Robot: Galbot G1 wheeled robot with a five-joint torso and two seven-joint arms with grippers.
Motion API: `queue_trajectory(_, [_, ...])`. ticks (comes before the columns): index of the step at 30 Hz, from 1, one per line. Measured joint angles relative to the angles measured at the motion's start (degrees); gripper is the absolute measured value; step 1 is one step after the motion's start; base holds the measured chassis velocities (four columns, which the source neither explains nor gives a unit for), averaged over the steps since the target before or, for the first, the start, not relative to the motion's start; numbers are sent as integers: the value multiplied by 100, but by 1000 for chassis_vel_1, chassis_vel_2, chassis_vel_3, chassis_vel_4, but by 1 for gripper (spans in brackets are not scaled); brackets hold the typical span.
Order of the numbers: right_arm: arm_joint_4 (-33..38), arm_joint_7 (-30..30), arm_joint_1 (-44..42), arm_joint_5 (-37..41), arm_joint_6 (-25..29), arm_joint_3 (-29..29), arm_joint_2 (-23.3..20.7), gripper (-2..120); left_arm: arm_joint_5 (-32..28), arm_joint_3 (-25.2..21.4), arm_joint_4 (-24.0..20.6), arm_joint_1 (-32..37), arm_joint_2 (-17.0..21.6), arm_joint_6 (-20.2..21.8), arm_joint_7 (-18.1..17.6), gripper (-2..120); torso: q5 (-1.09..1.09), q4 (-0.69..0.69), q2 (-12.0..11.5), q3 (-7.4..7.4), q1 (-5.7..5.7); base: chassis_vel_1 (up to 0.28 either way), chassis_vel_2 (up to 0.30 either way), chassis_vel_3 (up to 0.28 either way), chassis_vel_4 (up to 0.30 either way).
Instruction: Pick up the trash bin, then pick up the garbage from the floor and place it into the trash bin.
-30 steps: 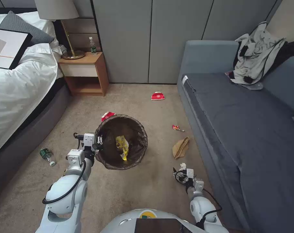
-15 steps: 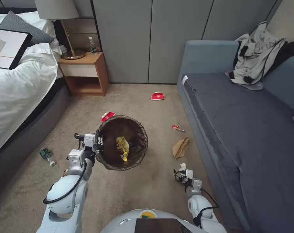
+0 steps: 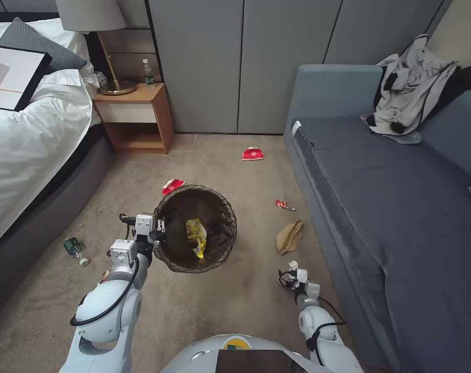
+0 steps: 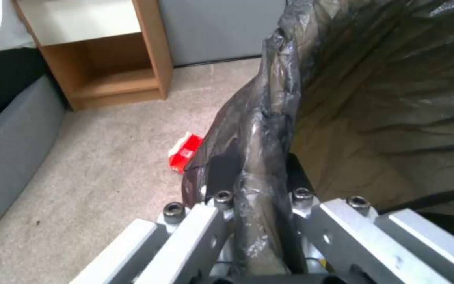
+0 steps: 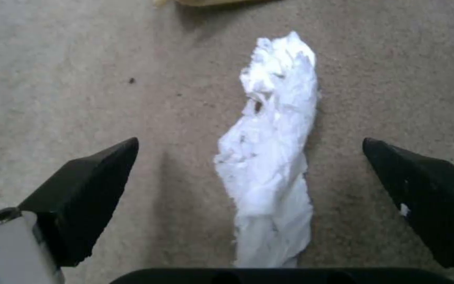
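my left gripper (image 3: 160, 226) clamped on rim of round dark bin with dark brown liner (image 3: 214, 243), held off beige carpet (image 3: 235, 305); yellow snack wrapper (image 3: 196, 235) inside. my right gripper (image 5: 250, 177) low over carpet near grey sofa (image 3: 401, 207), fingers (image 5: 88, 189) spread wide, crumpled white tissue wad (image 5: 272, 157) between them, untouched.

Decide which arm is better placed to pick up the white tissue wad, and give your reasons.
The right. Its open claw straddles the tissue wad on the carpet, while the left claw is shut on the trash bin rim.
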Motion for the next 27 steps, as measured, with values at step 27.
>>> queue_trajectory(27, [-559, -1, 238, -223, 172, 5, -13, 78, -15, -6, -16, 18, -4, -26, 9, 3, -2, -1, 1, -1, 0, 0, 0, 0, 0])
